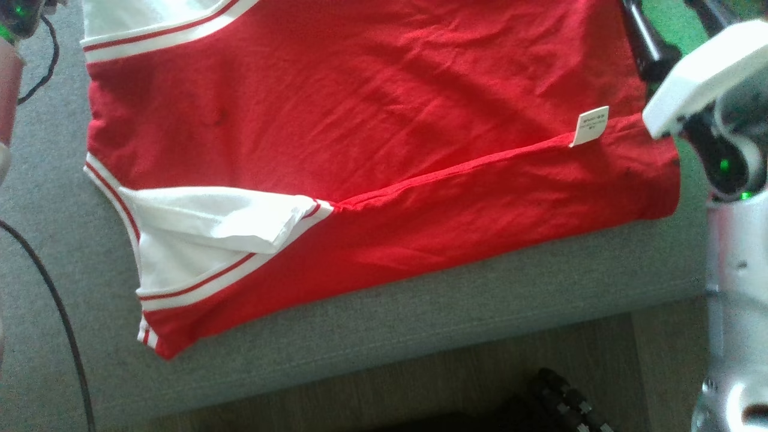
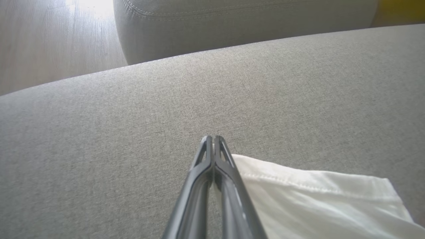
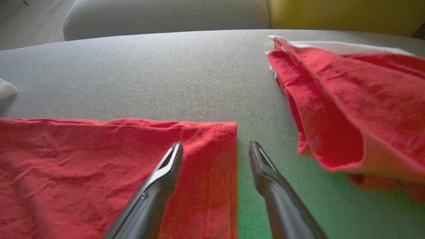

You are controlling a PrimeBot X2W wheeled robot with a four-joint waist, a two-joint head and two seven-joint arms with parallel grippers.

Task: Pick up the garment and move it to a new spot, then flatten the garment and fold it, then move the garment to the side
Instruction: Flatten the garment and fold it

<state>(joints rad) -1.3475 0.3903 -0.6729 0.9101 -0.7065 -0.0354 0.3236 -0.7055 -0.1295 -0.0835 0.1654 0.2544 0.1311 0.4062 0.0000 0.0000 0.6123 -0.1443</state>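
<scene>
Nearby, black cable (image 1: 65, 324) beside garment (image 1: 372, 120)

The bright red jersey top (image 1: 372, 150) with white striped-trim panels lies spread flat, slightly wrinkled, label showing, on grey upholstery.

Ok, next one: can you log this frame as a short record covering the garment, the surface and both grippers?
surface: grey fabric cushion
garment: red sports top, spread out, lightly creased
label: white, near the top's right end in the head view
left gripper: shut, beside a white fabric corner
right gripper: open, over the red hem corner
</scene>
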